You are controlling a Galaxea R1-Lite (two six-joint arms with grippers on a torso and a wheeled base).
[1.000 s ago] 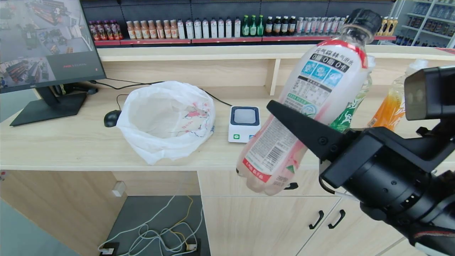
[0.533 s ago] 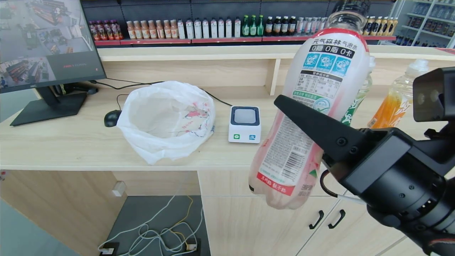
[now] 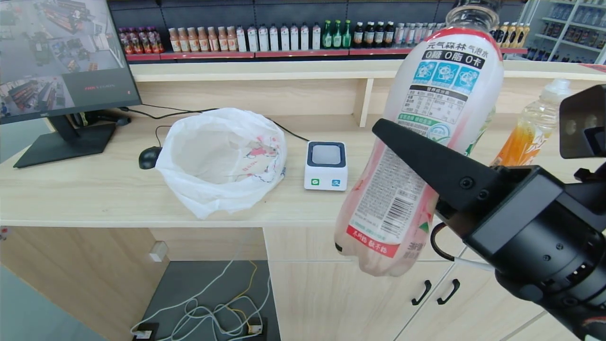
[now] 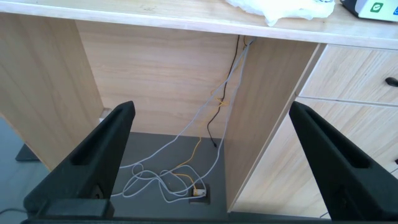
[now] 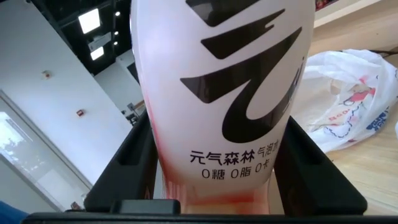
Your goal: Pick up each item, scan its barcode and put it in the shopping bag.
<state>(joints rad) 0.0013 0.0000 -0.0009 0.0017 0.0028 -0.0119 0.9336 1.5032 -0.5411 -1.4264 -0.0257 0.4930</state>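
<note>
Head view: compared with half a second ago, the pink bottle (image 3: 438, 94) stands more upright and sits a little farther to the right, its base slightly lower in front of the counter (image 3: 94, 194) edge. The right gripper (image 3: 412, 151) is clamped across the bottle's middle, one black finger lying over the label, and holds it in the air to the right of the scanner (image 3: 325, 166), well apart from the shopping bag (image 3: 265, 175). The bottle is pale pink and translucent, its barcode panel faces the camera, and its cap runs past the top edge. An orange bottle (image 3: 525, 137) stands on the counter behind it.

Left wrist view: the left gripper (image 4: 211, 106) hangs low in front of the counter with its fingers wide apart and nothing between them. Beyond it, cables (image 4: 180, 180) lie on the floor.

Right wrist view: the right gripper (image 5: 217, 162) presses on both sides of the bottle (image 5: 224, 93), whose white front carries large black characters. The shopping bag (image 5: 348, 106) lies open on the counter beyond.
</note>
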